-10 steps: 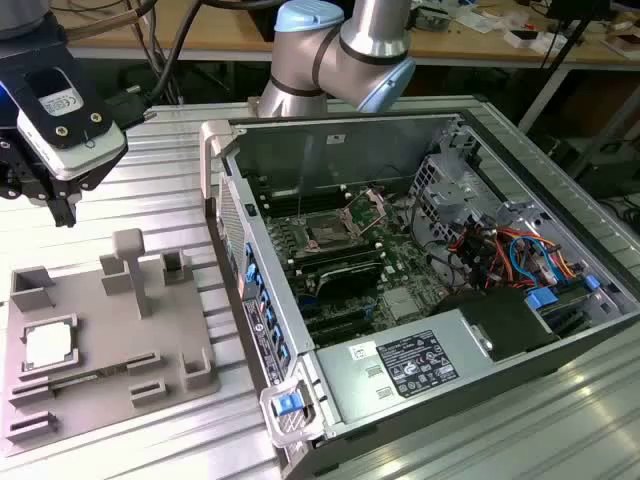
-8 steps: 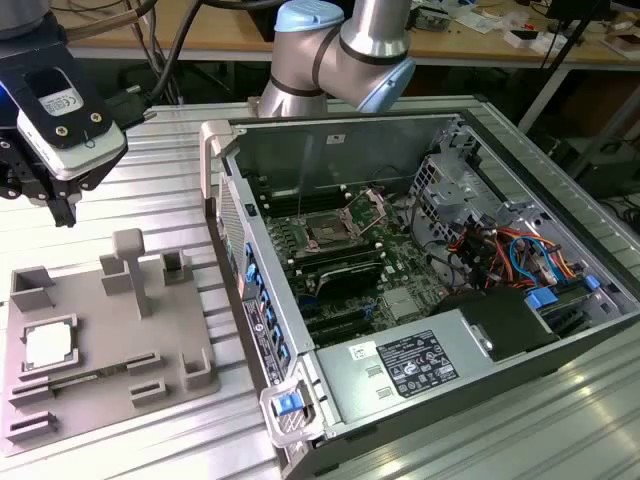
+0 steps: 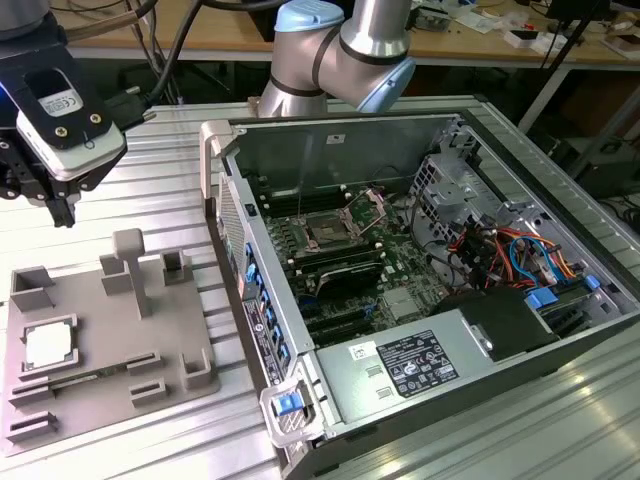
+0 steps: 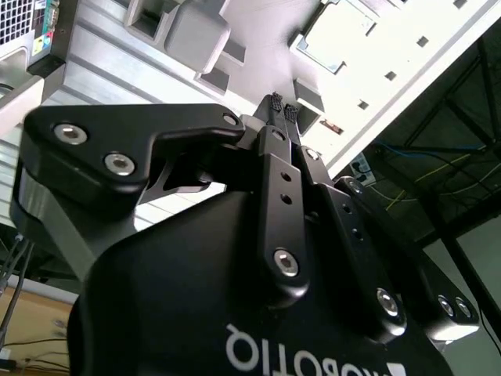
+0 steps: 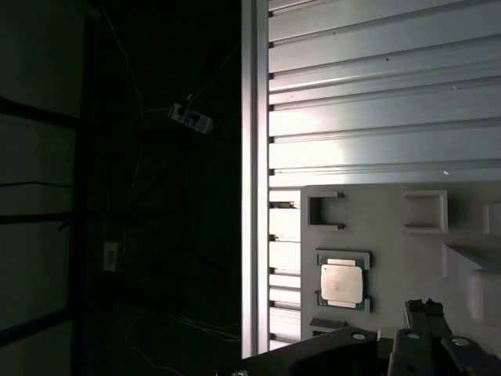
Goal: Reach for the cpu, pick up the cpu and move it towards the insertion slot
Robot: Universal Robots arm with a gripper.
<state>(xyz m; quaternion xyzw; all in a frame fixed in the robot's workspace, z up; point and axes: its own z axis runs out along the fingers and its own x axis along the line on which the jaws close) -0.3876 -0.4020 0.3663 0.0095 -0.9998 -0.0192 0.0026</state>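
The cpu [image 3: 50, 345] is a small silvery-white square chip lying flat in a recess of the grey fixture plate [image 3: 95, 315], at the exterior view's left. It also appears in both wrist views [image 4: 340, 35] [image 5: 342, 283]. My gripper [image 3: 64, 212] hangs above the table beyond the plate's far edge, well apart from the chip, its black fingers [image 4: 273, 102] together and shut on nothing. The insertion slot [image 3: 330, 232] is the metal-framed square socket with a dark centre on the green board inside the open computer case.
The open computer case [image 3: 330, 125] fills the exterior view's right half, with cables and drive cages inside. Upright grey blocks [image 3: 130, 265] rise from the fixture plate. The ribbed aluminium table [image 3: 150, 170] ends at an edge rail [image 5: 254, 188] close to the plate.
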